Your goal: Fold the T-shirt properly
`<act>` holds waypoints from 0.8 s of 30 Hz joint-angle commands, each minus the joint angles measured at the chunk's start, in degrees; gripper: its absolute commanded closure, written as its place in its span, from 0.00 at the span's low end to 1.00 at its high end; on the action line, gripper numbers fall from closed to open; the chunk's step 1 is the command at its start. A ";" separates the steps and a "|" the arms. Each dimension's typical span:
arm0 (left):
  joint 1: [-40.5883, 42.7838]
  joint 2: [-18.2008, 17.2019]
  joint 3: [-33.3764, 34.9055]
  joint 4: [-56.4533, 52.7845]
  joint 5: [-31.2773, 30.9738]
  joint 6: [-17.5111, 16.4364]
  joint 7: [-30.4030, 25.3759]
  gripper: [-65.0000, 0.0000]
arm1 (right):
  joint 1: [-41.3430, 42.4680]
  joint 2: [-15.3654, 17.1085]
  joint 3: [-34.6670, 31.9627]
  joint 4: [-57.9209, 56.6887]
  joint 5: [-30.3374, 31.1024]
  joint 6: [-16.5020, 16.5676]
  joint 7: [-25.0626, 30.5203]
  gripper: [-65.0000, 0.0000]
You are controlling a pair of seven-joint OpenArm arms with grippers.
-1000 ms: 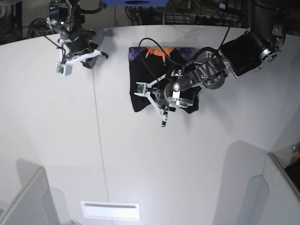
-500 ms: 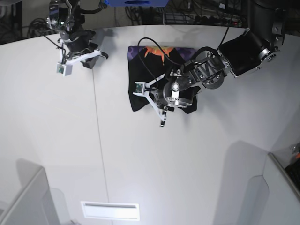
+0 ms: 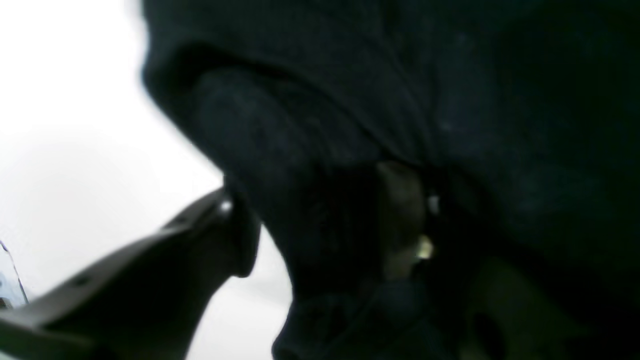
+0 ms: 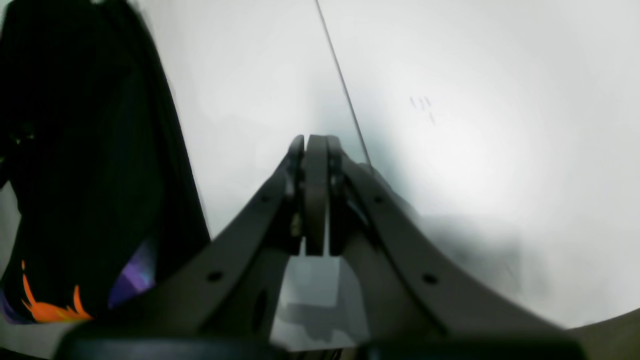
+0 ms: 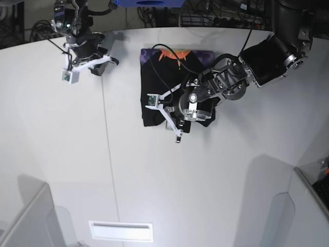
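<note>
The T-shirt (image 5: 164,77) lies folded into a black block at the table's far middle, with an orange-and-purple print along its far edge (image 5: 172,54). My left gripper (image 5: 170,120) sits at the shirt's near edge. In the left wrist view its jaws stand apart and it is open (image 3: 320,215), with a bulging fold of the black T-shirt (image 3: 450,100) between one finger (image 3: 210,240) and the other, which is half buried in cloth. My right gripper (image 5: 112,61) hovers at the far left, away from the shirt. It is shut (image 4: 315,150) on nothing, and the T-shirt (image 4: 85,165) shows at the left of that view.
A thin seam (image 5: 105,128) runs down the white table. A white rectangular plate (image 5: 121,231) lies near the front edge. Translucent panels stand at the front left (image 5: 25,216) and front right (image 5: 303,206). Cables and gear crowd the space behind the table.
My left gripper's jaws have opened at the shirt's near edge, and that arm has shifted slightly left. The right arm has not moved.
</note>
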 commanded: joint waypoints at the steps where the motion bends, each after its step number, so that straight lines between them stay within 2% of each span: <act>1: -1.62 0.14 -0.18 1.10 -0.67 -0.66 0.69 0.42 | -0.13 0.22 0.02 1.08 0.13 0.36 1.06 1.00; 4: -3.11 0.31 -0.27 2.95 -0.67 -0.74 3.95 0.40 | -0.13 0.22 0.02 1.08 0.13 0.36 1.06 1.00; 8: -5.22 -0.04 -0.70 7.26 -0.76 -0.74 4.56 0.41 | -0.13 0.22 0.11 1.08 0.13 0.36 1.06 1.00; 15: -0.47 -0.12 -16.44 14.90 -0.76 -1.10 4.56 0.44 | -0.39 0.57 0.28 1.17 -0.05 0.36 1.06 1.00; 16: 1.20 -0.21 -18.99 17.01 -0.76 -1.89 4.47 0.50 | -0.48 0.75 0.28 1.34 -0.13 0.36 1.06 1.00; 18: 4.71 -1.18 -24.70 20.79 -0.67 -2.99 4.30 0.76 | -1.36 1.89 0.28 1.52 -0.22 0.36 2.11 1.00; 19: 7.00 -1.71 -27.34 22.20 -0.15 -2.99 4.03 0.92 | -1.98 2.68 -0.07 1.52 -0.22 0.36 3.69 1.00; 20: 9.28 -2.06 -30.51 23.43 0.03 -2.99 3.24 1.00 | -2.94 3.56 -0.24 1.52 -0.22 0.36 5.98 1.00; 24: 19.75 -3.64 -42.99 24.05 0.03 -2.99 -9.86 1.00 | -6.63 6.73 -2.62 1.61 -0.22 0.36 14.16 1.00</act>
